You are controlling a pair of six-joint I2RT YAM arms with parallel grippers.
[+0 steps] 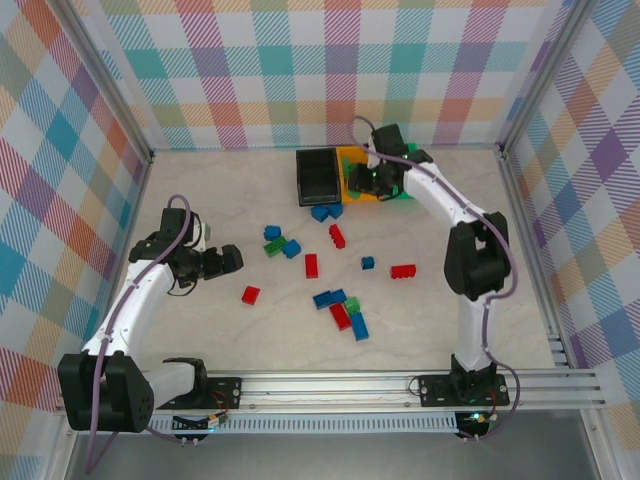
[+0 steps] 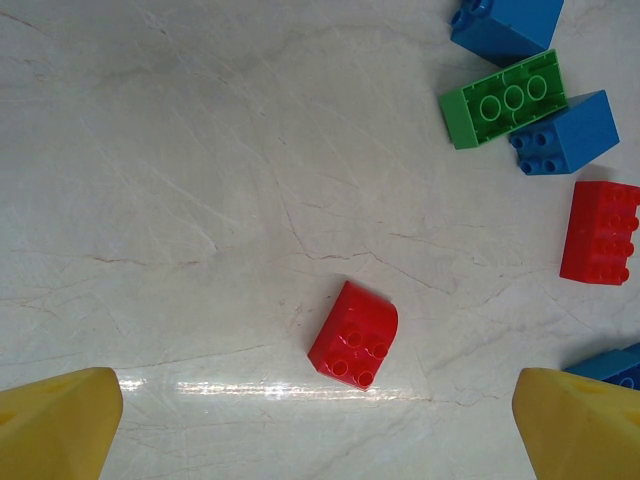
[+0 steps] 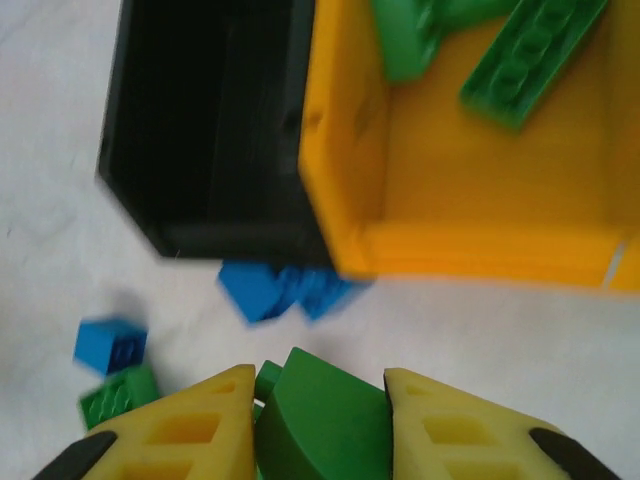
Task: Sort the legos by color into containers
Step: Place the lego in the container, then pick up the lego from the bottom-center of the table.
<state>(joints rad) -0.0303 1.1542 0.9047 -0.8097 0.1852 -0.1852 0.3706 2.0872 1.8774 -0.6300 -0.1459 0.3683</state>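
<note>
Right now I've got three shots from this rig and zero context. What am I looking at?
Two robot arms bolted to the near edge of a table, each ending in a two-finger gripper. The wide picture is from a fixed camera above and behind them. The other two come from cameras on each wrist, so the yellow shapes at the bottom are that arm's own fingers. Loose red, blue and green toy bricks lie scattered on the table. At the far side stand a black bin and an orange bin that has green bricks in it. The left gripper is open and holds nothing, above a red brick. The right gripper is opening to let go of a green brick near the bins.
</note>
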